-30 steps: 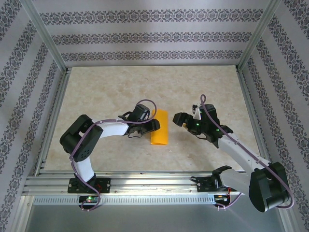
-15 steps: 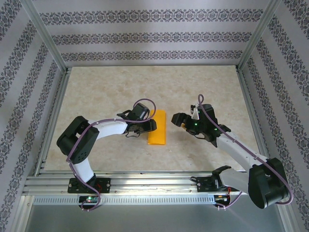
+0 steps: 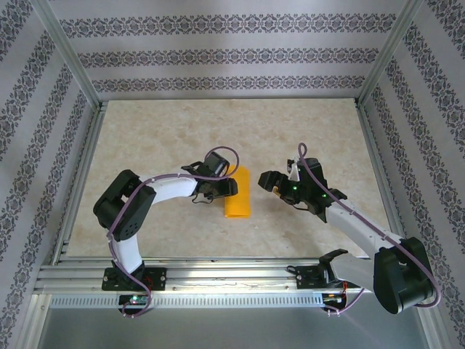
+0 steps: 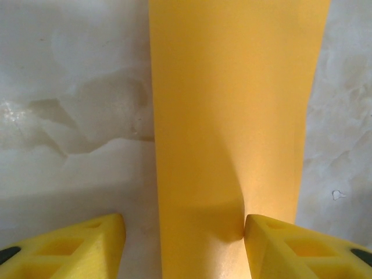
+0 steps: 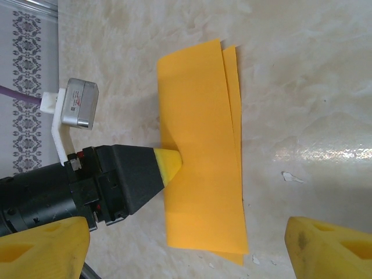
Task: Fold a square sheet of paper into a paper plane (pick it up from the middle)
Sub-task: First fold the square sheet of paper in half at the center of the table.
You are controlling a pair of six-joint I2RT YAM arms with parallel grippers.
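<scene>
Left gripper point(image 3: 227, 187) sits half open astride the folded paper point(image 3: 240, 195) lying mid-way across the table point(image 3: 145, 138), one fingertip point(image 4: 290, 250) touching its edge, nothing clamped. Right gripper point(image 3: 267, 179) hovers just beside it, jaws wide, empty.

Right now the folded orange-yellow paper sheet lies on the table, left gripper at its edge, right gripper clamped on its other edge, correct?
Not quite: the right gripper stands open, off the folded orange-yellow paper sheet, as the top external view shows. The left gripper is at its edge.
</scene>
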